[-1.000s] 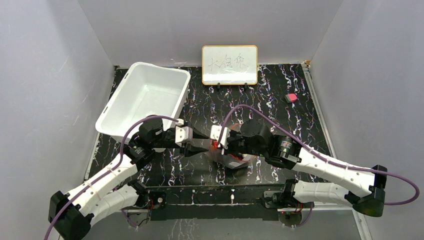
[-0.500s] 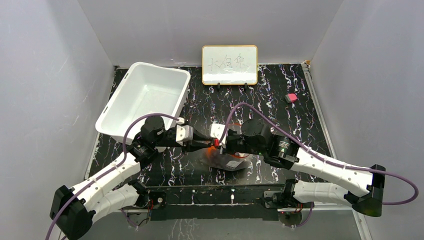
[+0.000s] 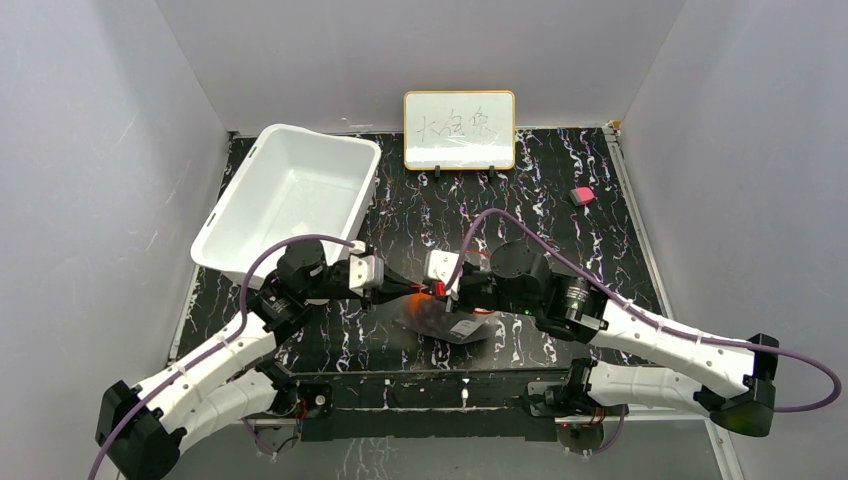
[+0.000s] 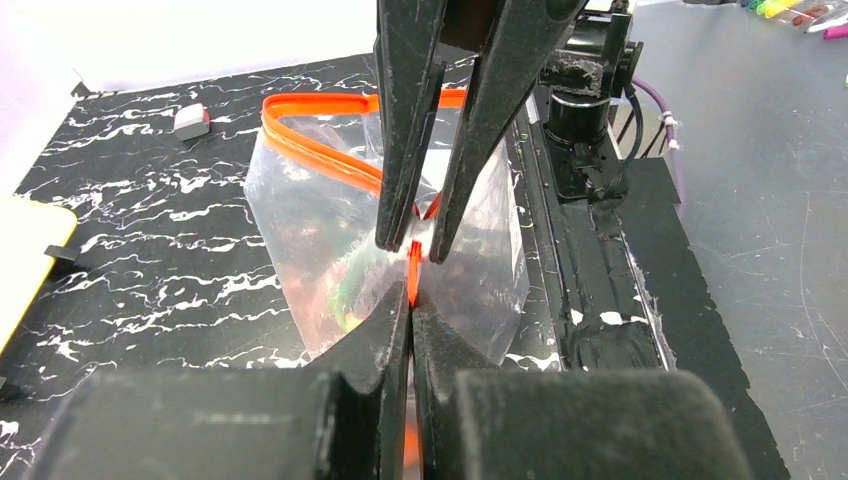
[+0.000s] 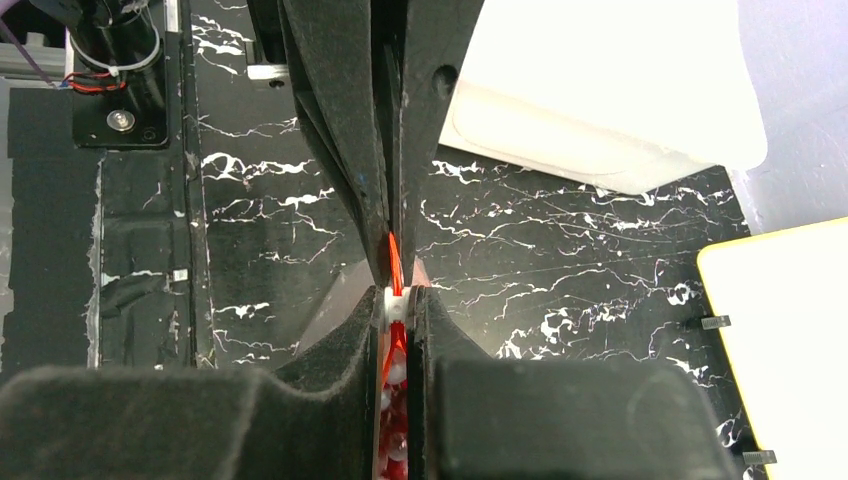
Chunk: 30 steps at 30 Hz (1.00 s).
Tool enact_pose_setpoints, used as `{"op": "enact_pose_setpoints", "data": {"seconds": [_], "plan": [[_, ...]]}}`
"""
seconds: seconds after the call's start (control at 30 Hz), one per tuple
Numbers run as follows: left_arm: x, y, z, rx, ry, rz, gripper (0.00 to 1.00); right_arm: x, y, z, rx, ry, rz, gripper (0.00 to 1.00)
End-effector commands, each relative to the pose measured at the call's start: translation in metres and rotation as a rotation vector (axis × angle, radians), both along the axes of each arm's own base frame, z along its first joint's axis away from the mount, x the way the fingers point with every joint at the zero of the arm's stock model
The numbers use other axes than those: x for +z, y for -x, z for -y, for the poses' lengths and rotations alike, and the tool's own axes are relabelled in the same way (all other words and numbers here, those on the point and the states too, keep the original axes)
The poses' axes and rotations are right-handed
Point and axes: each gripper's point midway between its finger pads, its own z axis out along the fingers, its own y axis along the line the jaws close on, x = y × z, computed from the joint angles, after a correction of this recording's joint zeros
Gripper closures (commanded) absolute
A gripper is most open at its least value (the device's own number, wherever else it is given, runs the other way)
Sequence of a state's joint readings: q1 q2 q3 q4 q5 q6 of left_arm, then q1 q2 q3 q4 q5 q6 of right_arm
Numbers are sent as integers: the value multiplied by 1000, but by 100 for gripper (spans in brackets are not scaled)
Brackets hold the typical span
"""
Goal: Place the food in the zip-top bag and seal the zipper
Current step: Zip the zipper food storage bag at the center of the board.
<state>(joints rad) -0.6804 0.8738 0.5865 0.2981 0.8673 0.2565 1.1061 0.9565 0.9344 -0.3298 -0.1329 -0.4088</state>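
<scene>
- Zip-top bag point(image 3: 447, 320) sat at the near middle of the bench point(image 3: 560, 230), right between the two arms, mouth side up. Whether its bottom rested on the bench or hung just off it, I couldn't tell.
- Looked like the food point(image 4: 347, 288) was already inside. Green and dark lumps showed through the crinkly plastic in the left wrist view.
- So my read was that loading was over and the sealing step was the one in hand.
- The left gripper point(image 3: 411, 293) had its jaws squeezed together on the zipper point(image 4: 318, 152), with the red-orange strip pinched flat between them.
- The right gripper point(image 3: 437, 292) came in from the opposite side with its jaws clamped on the zipper too. It sat just beside the left pinch, the tips nearly touching.
- A small white bit sat in that pinch in the right wrist view. No idea what it was.
- Past the two pinches the strip split into an open loop in the left wrist view, so that stretch of the zip-top bag mouth wasn't sealed.
- Next move, I reckoned: one pinch holds as the anchor while the other slides along the strip toward the open end, keeping both lips lined up.
- Too loose a squeeze and the strip would probably slip out. Too hard a pull and the whole bag would likely drag along.
- The white bin point(image 3: 290, 190) and the whiteboard point(image 3: 459, 129) stood well apart at the back, not part of any of this.
</scene>
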Motion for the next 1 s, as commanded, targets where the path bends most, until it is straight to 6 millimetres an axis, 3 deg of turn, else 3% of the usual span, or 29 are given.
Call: {"op": "enact_pose_setpoints", "data": {"seconds": [0.0, 0.27, 0.43, 0.57, 0.73, 0.97], "plan": [[9, -2, -7, 37, 18, 46, 100, -1, -5, 22, -76, 50, -4, 100], [12, -3, -12, 74, 21, 56, 100, -18, -9, 42, -139, 130, -9, 100], [18, -2, -15, 93, 39, 61, 100, -8, -8, 46, -141, 109, 7, 100], [26, 1, -11, 67, 73, 60, 100, 4, -1, 32, -81, 39, 5, 100], [19, 5, -3, -4, 49, 25, 63, 23, 4, 9, -6, -50, 9, 100], [11, 7, 1, -49, 30, -3, 55, 30, 3, -4, 26, -68, 15, 100]]}}
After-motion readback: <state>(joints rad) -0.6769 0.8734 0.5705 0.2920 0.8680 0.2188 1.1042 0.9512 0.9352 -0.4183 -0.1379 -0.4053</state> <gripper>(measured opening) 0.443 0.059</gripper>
